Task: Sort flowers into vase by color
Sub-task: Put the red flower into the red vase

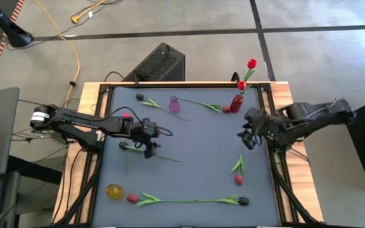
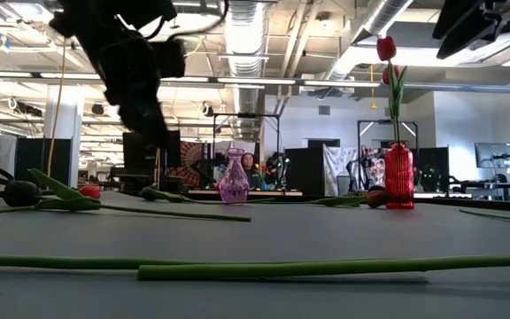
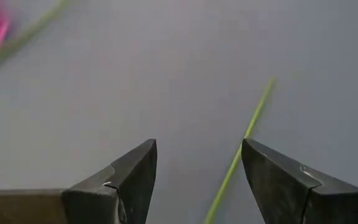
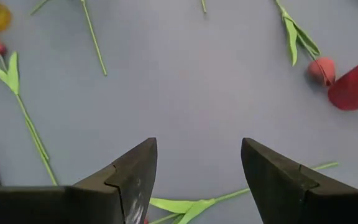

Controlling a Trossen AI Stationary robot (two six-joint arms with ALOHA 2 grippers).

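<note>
Left gripper (image 1: 149, 151) moving fast above the grey desk (image 1: 195, 152), fingers spread wide and empty, on the far side of the desk from the red vase (image 1: 236, 102). Directly beneath, a flower stem (image 3: 238, 155) passing between the two fingers (image 3: 132, 180) in the left wrist view, closer to one finger than the other. Long axis of that stem roughly across the desk, toward the red vase's side, with the bloom end at the left arm's side, tucked by the gripper. Clearly the nearer arm for this flower; probably only a short drop and a squeeze needed, with the fingers already straddling the stem crosswise.

Right gripper (image 1: 251, 135) waiting just on the near side of the red vase, fingers also wide, nothing held. Red vase already carrying two red tulips (image 1: 251, 64) upright. Purple vase (image 1: 174, 104) empty, near the far edge, closer to the left gripper than to the red vase. Yellow vase (image 1: 114, 190) empty at the near corner, far from the red vase. Other flowers lying flat: two (image 1: 189, 200) along the near edge, one (image 1: 238, 170) below the right gripper, one (image 1: 211, 106) touching or nearly touching the red vase's base, one dark bud (image 1: 140, 97) beyond the purple vase.
</note>
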